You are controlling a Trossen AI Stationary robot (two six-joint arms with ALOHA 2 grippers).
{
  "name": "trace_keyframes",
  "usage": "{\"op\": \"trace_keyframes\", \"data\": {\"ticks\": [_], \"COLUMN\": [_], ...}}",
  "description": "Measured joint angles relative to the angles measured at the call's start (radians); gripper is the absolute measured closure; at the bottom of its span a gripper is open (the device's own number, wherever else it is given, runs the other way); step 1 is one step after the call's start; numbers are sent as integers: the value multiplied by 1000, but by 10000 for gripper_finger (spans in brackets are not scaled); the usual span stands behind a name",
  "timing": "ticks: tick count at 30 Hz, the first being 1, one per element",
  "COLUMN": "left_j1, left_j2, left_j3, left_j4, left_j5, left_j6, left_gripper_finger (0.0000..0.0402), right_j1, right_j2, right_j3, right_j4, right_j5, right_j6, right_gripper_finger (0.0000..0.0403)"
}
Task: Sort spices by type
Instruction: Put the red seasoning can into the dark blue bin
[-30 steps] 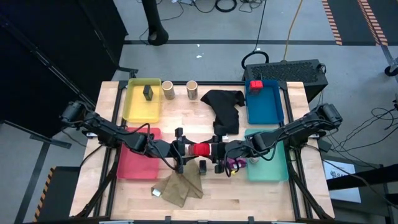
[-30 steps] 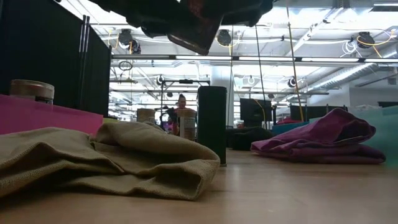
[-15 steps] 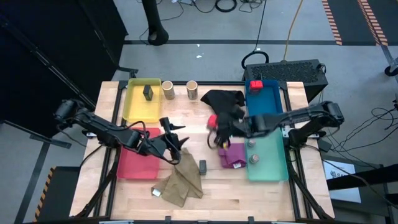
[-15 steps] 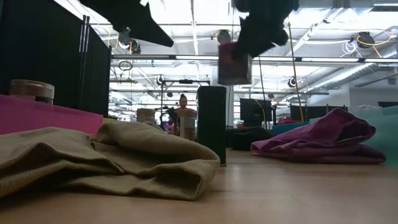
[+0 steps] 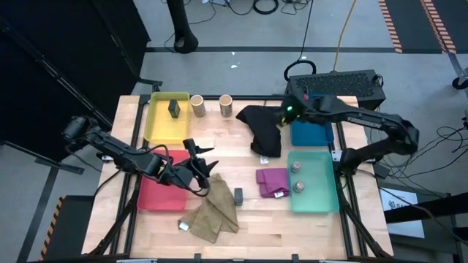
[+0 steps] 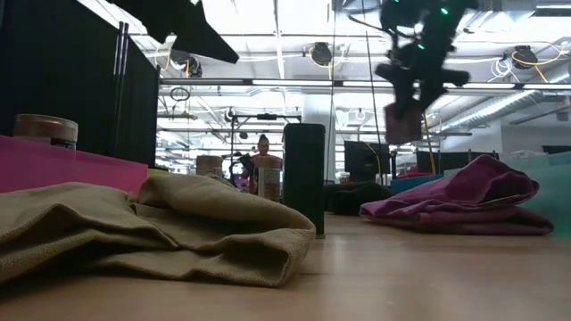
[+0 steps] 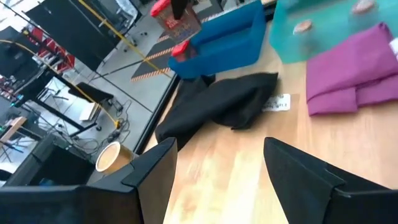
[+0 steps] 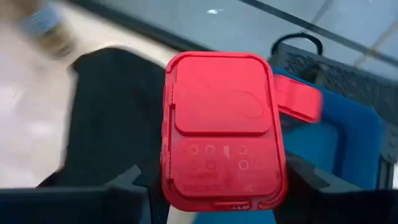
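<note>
A red cube-like spice box [image 8: 217, 130] is up in the air with my right gripper [image 8: 217, 190] shut on it, at the blue tray's [image 5: 311, 133] near left corner, beside the black cloth [image 5: 265, 130]. The low view shows this box [image 6: 403, 122] hanging under the gripper [image 6: 407, 89]. A second red box [image 8: 298, 102] lies in the blue tray. My left gripper [image 5: 203, 162] hovers open between the red tray [image 5: 162, 188] and the khaki cloth [image 5: 216, 213], with nothing between its fingers. Two tan cylinders [image 5: 197, 106] [image 5: 226, 106] stand at the far edge. My right gripper pinches the red box between its two fingers, one on each of two opposite sides [image 8: 166, 180] just below the red lid. The fingers slant down from above. The box is lifted clear and hangs below them, its lid facing the wrist.
A dark grey block [image 5: 174, 108] stands in the yellow tray [image 5: 167, 126]; another block [image 5: 238, 195] stands on the table by the khaki cloth. Two grey jars [image 5: 296, 168] [image 5: 298, 188] sit in the teal tray [image 5: 316, 196], next to the purple cloth [image 5: 272, 181].
My right gripper has carried the red box from the table's middle, where both grippers met, toward the far right to the blue tray, turning as it went. My left gripper has drawn back a little toward the left and turned.
</note>
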State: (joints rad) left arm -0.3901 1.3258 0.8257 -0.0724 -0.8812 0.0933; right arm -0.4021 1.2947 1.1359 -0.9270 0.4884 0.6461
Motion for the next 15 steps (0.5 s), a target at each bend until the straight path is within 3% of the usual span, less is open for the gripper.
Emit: {"op": "trace_keyframes", "data": {"ticks": [7, 15], "left_j1": [-12, -12], "left_j2": [-35, -36], "left_j3": [0, 0], "left_j4": [-4, 13], "left_j5": [-12, -12], "left_j6": [-9, -9], "left_gripper_finger": [155, 155], "right_j1": [-143, -193], "right_j2": [-177, -196], "right_j3": [-258, -431], "right_j4": [128, 220], "right_j5": [-37, -49], "right_j6": [125, 165], "right_gripper_finger": [219, 219]}}
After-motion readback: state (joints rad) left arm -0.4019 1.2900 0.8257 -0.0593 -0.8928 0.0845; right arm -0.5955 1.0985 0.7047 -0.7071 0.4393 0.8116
